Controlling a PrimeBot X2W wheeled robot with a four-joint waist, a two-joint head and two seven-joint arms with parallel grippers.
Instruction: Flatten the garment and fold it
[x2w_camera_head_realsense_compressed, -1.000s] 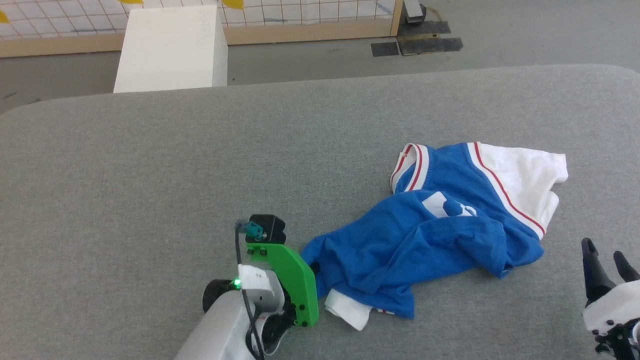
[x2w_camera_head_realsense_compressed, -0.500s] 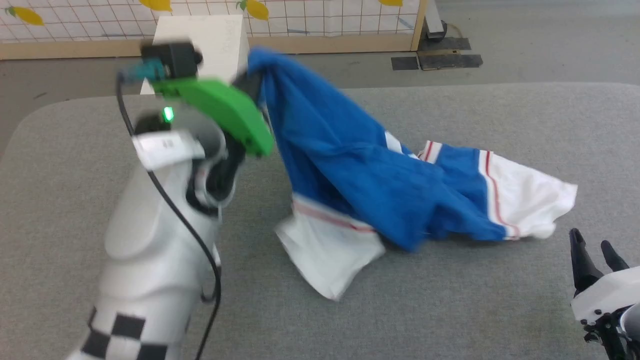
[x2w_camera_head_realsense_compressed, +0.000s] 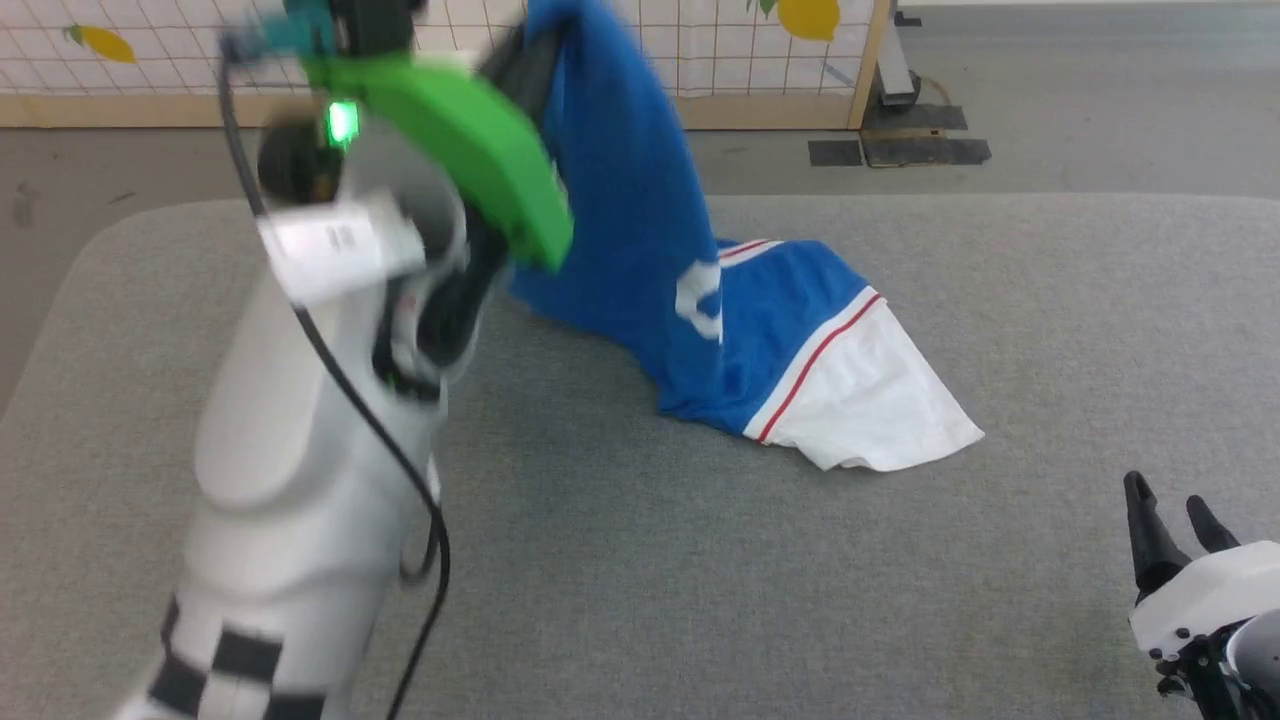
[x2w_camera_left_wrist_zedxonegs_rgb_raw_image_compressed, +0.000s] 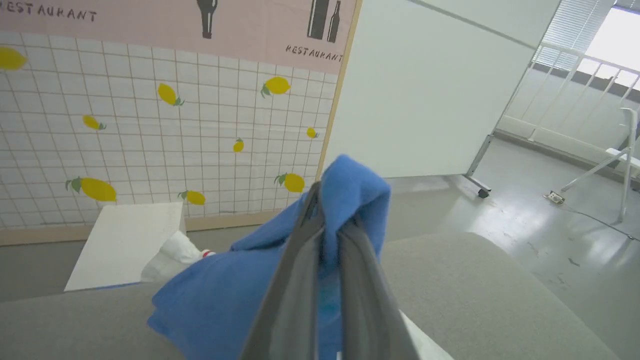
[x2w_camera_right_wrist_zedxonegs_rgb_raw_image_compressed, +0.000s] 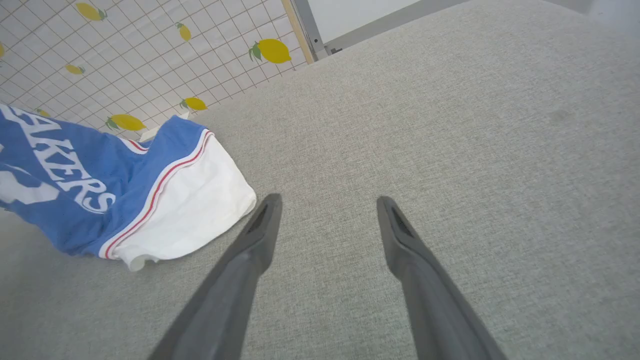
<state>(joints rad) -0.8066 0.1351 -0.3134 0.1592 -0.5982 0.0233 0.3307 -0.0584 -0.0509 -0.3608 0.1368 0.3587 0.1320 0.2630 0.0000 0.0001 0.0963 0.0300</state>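
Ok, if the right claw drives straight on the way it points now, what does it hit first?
Probably the grey padded surface: the open right claw slants down at bare padding. The garment lies off to one side in the right wrist view, out of line.

**Left arm high, right arm low**

The left arm (x2w_camera_head_realsense_compressed: 300, 480) rears over the worktop's (x2w_camera_head_realsense_compressed: 700, 560) left side, its green wrist bracket (x2w_camera_head_realsense_compressed: 450, 130) tilted. The left gripper (x2w_camera_head_realsense_compressed: 520, 55), near the far edge, pinches a fold of the garment (x2w_camera_head_realsense_compressed: 620, 200). The right gripper (x2w_camera_head_realsense_compressed: 1165, 495) sits by the near right corner, fingers spread wide, empty.
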